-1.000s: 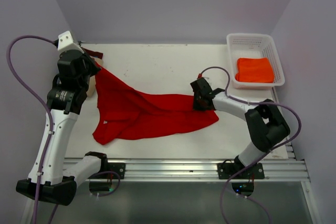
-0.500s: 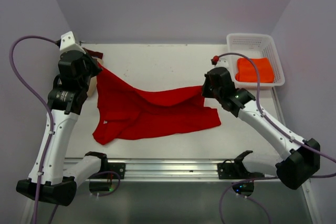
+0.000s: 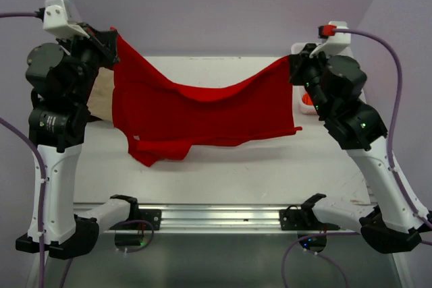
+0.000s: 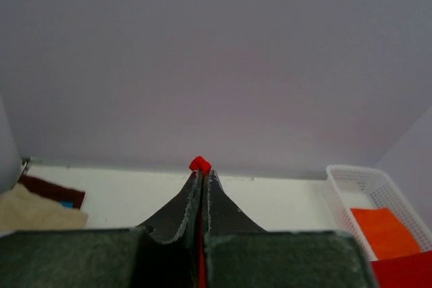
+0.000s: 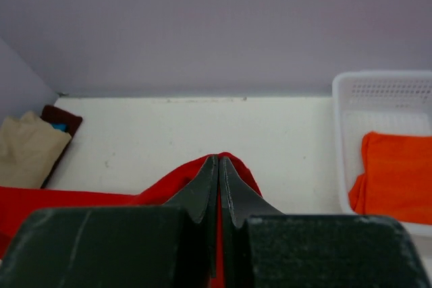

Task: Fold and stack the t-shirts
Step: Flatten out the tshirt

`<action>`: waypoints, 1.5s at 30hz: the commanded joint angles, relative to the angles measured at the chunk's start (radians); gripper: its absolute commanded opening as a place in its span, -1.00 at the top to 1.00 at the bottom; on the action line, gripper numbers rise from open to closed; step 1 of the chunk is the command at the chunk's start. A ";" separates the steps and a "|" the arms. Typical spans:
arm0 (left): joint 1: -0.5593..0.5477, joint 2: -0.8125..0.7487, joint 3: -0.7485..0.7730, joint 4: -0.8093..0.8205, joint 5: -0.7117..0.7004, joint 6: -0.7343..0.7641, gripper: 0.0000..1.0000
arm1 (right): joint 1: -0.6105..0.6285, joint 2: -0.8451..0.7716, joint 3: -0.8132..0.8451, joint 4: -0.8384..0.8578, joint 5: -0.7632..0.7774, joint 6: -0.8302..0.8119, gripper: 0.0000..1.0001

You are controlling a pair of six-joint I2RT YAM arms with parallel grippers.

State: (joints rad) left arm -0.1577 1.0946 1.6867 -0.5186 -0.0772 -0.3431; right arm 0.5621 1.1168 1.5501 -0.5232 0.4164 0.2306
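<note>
- Holding a bright red soft cloth t-shirt (image 3: pixel 196 116) up over the white table top (image 3: pixel 223 72), spread wide between the two arms, upper edge sagging in the middle
- Left gripper (image 4: pixel 202 175) raised high at the far left, dark fingers pressed together and pinching one upper corner of the red shirt, a small red tip of cloth poking out past the fingertips
- Right gripper (image 5: pixel 218 161) raised at the far right, fingers likewise squeezed together on the opposite upper corner, red cloth bunched around and below them
- Lower part of the shirt hanging towards the near side; cannot tell whether touching the table
- Folded orange cloth tee (image 5: pixel 395 170) lying inside a white plastic lattice basket (image 5: pixel 378 80) at the far right corner
- Folded tan cloth tee (image 5: pixel 27 150) at the far left edge, touching a dark maroon tee (image 5: pixel 64 118) just behind
</note>
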 commanded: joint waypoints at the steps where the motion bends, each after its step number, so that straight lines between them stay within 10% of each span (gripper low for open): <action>1: -0.019 0.060 0.255 0.011 0.073 0.081 1.00 | -0.001 -0.008 0.163 0.002 0.050 -0.122 1.00; 12: -0.069 0.126 0.370 0.065 0.264 0.159 1.00 | -0.001 0.095 0.427 -0.050 0.061 -0.223 1.00; 22: -0.143 0.531 0.465 0.093 -0.048 0.315 1.00 | -0.025 0.343 0.436 0.044 0.245 -0.379 1.00; 29: 0.032 0.780 0.625 0.173 0.014 0.270 1.00 | -0.151 0.586 0.574 0.065 0.176 -0.350 1.00; 35: 0.057 0.532 0.323 0.294 0.028 0.315 1.00 | -0.153 0.520 0.581 0.116 0.144 -0.372 1.00; 39: 0.023 0.122 -0.052 0.501 0.005 0.398 1.00 | -0.052 0.240 0.200 0.474 0.148 -0.514 1.00; 45: -0.098 -0.209 -0.131 0.461 0.007 0.470 1.00 | 0.272 -0.144 -0.177 0.848 0.271 -0.869 1.00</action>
State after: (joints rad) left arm -0.2356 0.9936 1.5795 -0.1585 -0.0563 0.0540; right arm 0.7666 1.1076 1.4723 0.0067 0.6014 -0.4294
